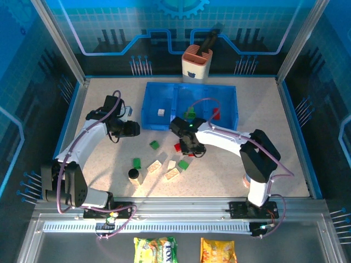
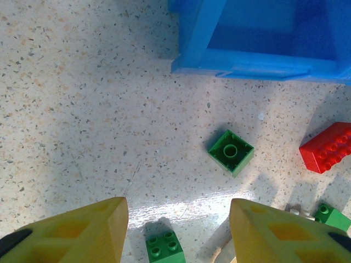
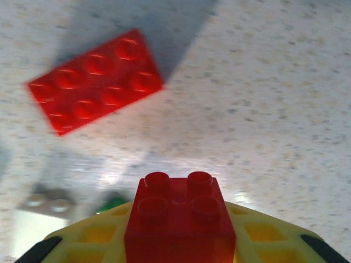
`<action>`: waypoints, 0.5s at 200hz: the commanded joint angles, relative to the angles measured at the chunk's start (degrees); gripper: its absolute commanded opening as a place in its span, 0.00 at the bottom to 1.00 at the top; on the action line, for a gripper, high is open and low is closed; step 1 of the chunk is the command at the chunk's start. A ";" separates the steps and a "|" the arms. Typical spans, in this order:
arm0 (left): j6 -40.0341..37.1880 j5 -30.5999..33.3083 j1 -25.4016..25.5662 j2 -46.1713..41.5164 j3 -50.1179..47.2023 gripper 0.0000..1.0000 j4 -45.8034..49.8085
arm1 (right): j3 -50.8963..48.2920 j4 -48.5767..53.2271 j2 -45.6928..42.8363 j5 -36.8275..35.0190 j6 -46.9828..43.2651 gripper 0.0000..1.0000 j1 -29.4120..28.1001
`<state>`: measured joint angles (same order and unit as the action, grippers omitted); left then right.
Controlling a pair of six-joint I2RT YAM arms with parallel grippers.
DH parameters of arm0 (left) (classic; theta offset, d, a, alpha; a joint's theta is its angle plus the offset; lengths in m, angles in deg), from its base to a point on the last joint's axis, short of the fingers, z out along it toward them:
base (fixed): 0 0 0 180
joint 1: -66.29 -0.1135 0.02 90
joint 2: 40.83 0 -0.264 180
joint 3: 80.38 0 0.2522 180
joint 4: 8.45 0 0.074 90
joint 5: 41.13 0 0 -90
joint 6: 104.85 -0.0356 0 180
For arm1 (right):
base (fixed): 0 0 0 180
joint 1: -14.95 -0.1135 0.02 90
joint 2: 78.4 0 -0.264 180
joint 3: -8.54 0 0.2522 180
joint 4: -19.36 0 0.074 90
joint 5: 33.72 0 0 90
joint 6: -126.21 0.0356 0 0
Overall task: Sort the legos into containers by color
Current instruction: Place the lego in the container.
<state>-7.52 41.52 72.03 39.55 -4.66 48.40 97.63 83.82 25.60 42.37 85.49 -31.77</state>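
R tool [image 3: 181,246] tight on 1 red lego [image 3: 180,211]; L tool [image 2: 178,230] wide, empty, near 3 green legos [image 2: 230,150].

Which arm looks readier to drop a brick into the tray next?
Right, probably: the right gripper is shut on a small red four-stud plastic brick near the translucent blue plastic tray; the left gripper is open, holding nothing.

My tabletop [image 2: 82,109] reads pale beige, flecked with brown and grey specks. The tray [image 1: 156,123] is translucent blue. The left fingers [image 2: 82,233] are yellow, with black at the outer edges. I see a green square brick [image 2: 231,152], a red eight-stud brick [image 3: 96,79] and a red four-stud brick [image 3: 180,219]. The cup holder [image 1: 197,66] is orange over white.
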 commanded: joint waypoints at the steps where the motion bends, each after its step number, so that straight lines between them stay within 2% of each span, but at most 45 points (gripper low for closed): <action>1: -0.38 -1.13 -0.55 -0.23 -0.69 0.53 -0.37 | -4.23 -1.45 -4.22 1.08 -5.61 0.32 2.99; 58: -0.33 -1.26 -0.81 -0.21 -0.78 0.53 -0.38 | -11.61 -1.95 -10.12 3.02 -15.19 0.35 13.41; 100: -0.30 -1.43 -0.82 -0.22 -0.70 0.52 -0.46 | -11.34 -1.27 -12.26 5.12 -20.98 0.35 20.64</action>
<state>-7.52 41.50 71.66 39.55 -4.66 48.40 86.07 81.90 15.18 45.28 69.77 -14.08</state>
